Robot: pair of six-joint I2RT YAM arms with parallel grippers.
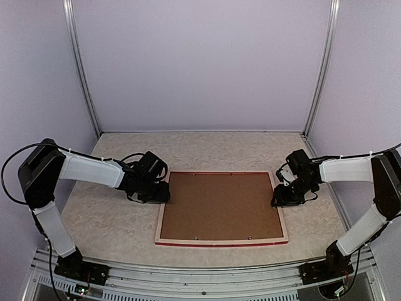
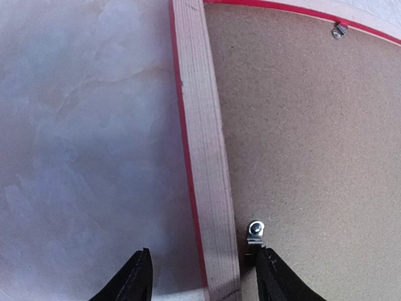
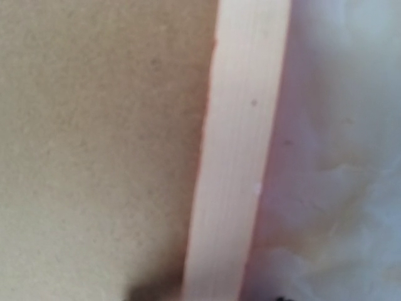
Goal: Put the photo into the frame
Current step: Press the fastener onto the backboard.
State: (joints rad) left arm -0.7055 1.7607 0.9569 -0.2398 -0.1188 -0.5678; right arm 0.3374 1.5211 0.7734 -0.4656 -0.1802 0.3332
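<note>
The frame (image 1: 160, 221) lies face down mid-table, pale wood back up, red outer edge showing. A plain brown backing board (image 1: 219, 204) fills it. The photo is hidden. My left gripper (image 1: 161, 193) is at the frame's left rail; in the left wrist view it (image 2: 203, 281) is open, one finger on the table side and the other fingertip (image 2: 276, 279) on the board side, just below a metal clip (image 2: 255, 231). My right gripper (image 1: 280, 199) is at the right rail (image 3: 241, 157); its blurred wrist view shows hardly any finger.
Small metal clips sit along the frame's inner edge, one partway along the far rail (image 2: 339, 30) and two on the near rail (image 1: 196, 237). Marbled tabletop (image 1: 100, 213) surrounds the frame. Grey walls and metal posts enclose the cell.
</note>
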